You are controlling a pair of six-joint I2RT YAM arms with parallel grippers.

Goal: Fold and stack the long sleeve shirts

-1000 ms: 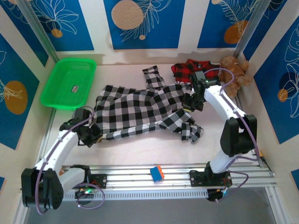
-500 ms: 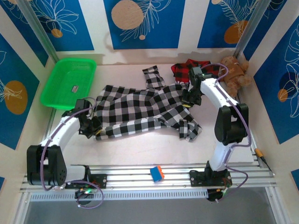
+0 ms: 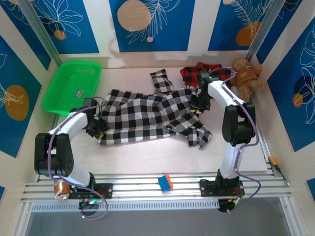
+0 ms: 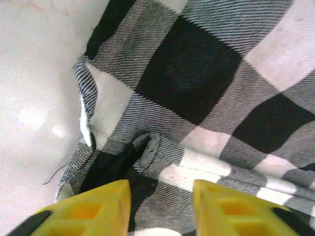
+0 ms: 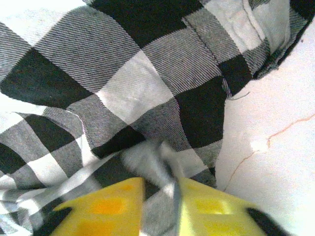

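1. The top external view takes in the whole table (image 3: 147,157). The black-and-white checked shirt (image 3: 147,115) is spread across its middle. The red-and-black plaid shirt (image 3: 194,73) is bunched at the back right, beside a brown teddy bear (image 3: 246,73). A green plastic basket (image 3: 64,83) sits at the back left.
2. The wrist views show none of that layout. They give close weave detail instead: a rumpled edge of the checked shirt (image 4: 197,73) against pale table on the left wrist, and creased checked cloth (image 5: 123,83) with its edge towards the right of the frame on the right wrist.
3. The left gripper (image 3: 97,127) sits at the shirt's left end. In its wrist view the left gripper (image 4: 161,189) has its yellow fingers (image 4: 93,209) parted, with cloth lying loose across the gap and a small fold just ahead of it.
4. The right gripper (image 3: 199,105) sits at the shirt's right end, near the plaid shirt. In its wrist view the right gripper (image 5: 160,184) has a narrow gap with a blurred ridge of cloth in it. I cannot tell whether that ridge is pinched or free.
5. The checked shirt's long axis runs left to right between the two grippers, with the left end slightly nearer the arm bases. One sleeve points towards the back wall and the other trails to the near right.
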